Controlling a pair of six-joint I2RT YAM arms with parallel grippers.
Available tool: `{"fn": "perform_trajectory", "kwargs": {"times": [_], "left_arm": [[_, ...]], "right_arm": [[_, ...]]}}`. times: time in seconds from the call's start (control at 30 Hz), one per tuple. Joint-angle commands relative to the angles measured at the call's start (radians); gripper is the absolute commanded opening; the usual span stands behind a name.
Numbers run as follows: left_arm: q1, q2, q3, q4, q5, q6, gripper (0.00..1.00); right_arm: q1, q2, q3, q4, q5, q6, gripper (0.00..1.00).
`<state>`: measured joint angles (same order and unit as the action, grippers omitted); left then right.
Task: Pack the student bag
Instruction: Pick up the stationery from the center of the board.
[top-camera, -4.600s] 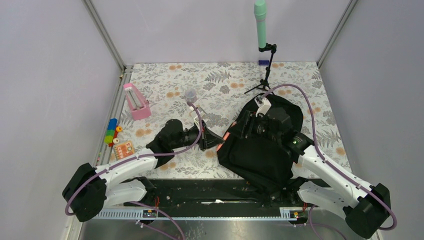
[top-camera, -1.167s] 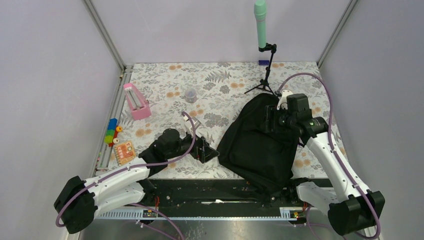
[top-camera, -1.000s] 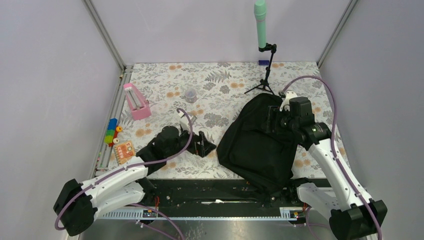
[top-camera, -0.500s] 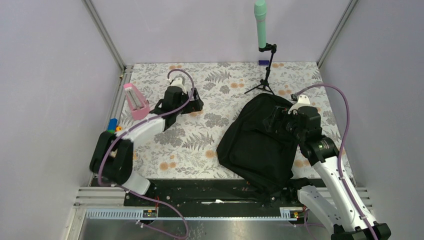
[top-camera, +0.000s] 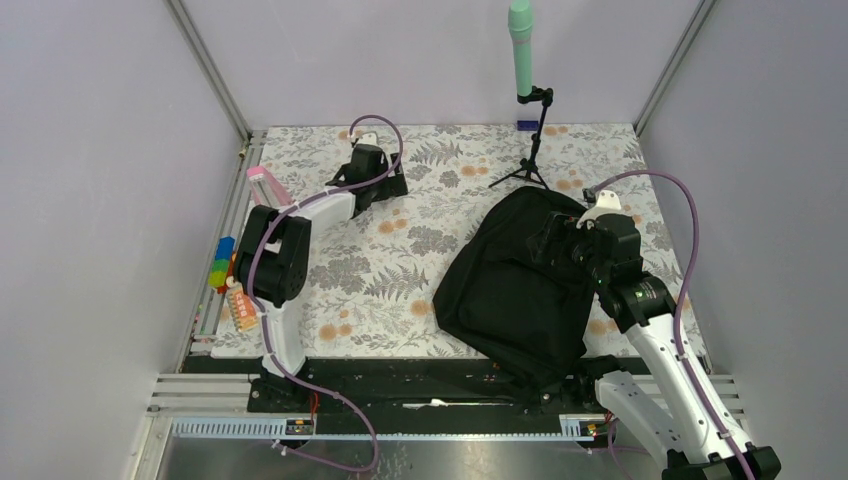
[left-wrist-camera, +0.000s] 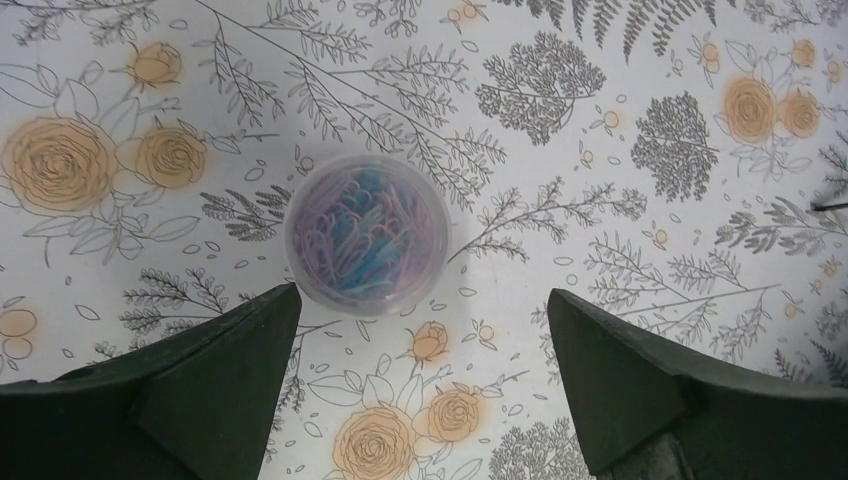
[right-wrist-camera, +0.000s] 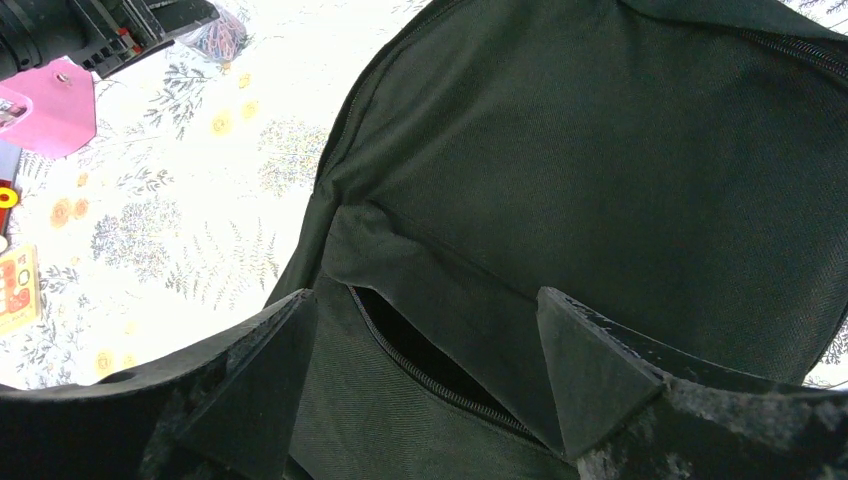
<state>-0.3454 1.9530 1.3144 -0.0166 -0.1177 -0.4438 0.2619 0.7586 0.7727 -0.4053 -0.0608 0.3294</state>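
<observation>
Black, soft and probably floppy, the bag (right-wrist-camera: 620, 160) lies slumped just under the right gripper (right-wrist-camera: 422, 300), fingers wide and empty, and looks best pinched at the pocket (right-wrist-camera: 415, 352) lip between them; the left gripper (left-wrist-camera: 420, 295) gapes wide, a tub (left-wrist-camera: 366, 233) just ahead of its fingers.

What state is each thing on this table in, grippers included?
student bag: lying flat, one zip pocket partly open.
tub of paper clips: upright, holding clips, not gripped.
left gripper: open, above the tub.
right gripper: open, over the student bag.
green recorder: upright on its stand.
</observation>
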Motion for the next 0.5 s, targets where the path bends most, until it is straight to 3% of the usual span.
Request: {"fn": "perform_trajectory", "kwargs": {"times": [0.0, 0.47], "left_arm": [[0.005, 0.021, 0.087, -0.032, -0.085, 0.021, 0.99], [0.064, 0.165, 0.244, -0.123, 0.024, 0.034, 0.99]], "right_arm": [[0.005, 0.002, 0.005, 0.04, 0.03, -0.017, 0.88], [0.005, 0.007, -0.005, 0.04, 0.041, -0.008, 0.88]]}}
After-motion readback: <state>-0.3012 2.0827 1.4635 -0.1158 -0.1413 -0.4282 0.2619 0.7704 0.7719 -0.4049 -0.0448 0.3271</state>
